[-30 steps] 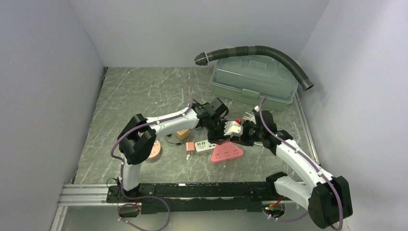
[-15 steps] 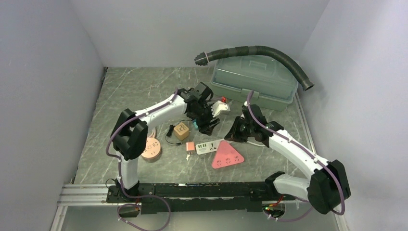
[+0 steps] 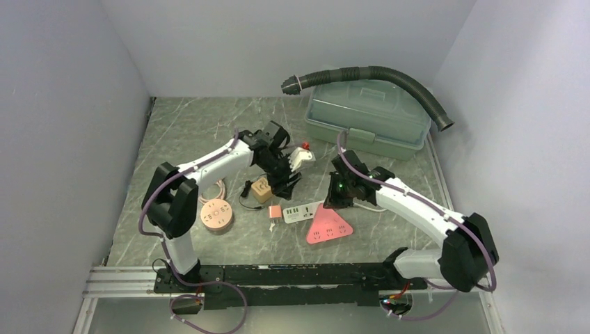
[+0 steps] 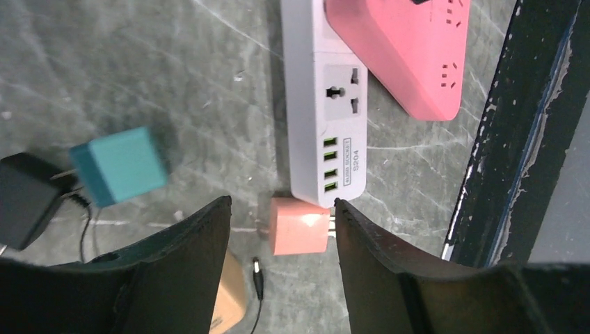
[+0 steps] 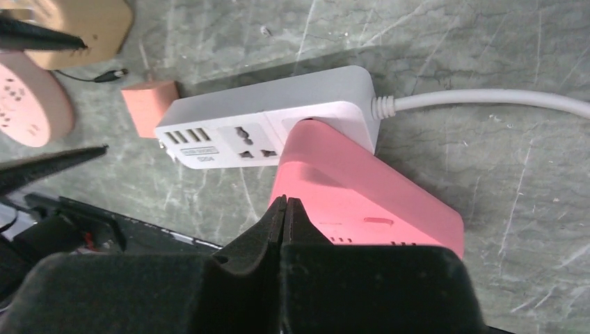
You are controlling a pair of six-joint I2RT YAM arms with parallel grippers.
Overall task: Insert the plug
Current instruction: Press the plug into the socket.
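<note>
A small salmon plug [image 4: 299, 226] lies on the table against the USB end of the white power strip [image 4: 327, 104], its prongs sideways. My left gripper [image 4: 282, 204] is open above it, and the plug shows between the two fingertips without being touched. In the top view that gripper [image 3: 285, 182] sits just behind the plug [image 3: 275, 211] and the strip [image 3: 303, 211]. My right gripper [image 5: 286, 202] is shut on nothing and hovers over the pink triangular power strip [image 5: 362, 188], which overlaps the white strip [image 5: 278, 118].
A black adapter [image 4: 24, 202] and a tan cube [image 3: 261, 189] lie left of the plug, a teal cube charger behind it. A round pink socket [image 3: 215, 215] is further left. A grey toolbox [image 3: 367, 117] with a black hose [image 3: 376, 73] stands back right. A black rail [image 3: 278, 275] runs along the front.
The arms have drawn apart from their meeting point over the strips. The left swung back and left and opened its jaws; the right barely moved and closed fully.
</note>
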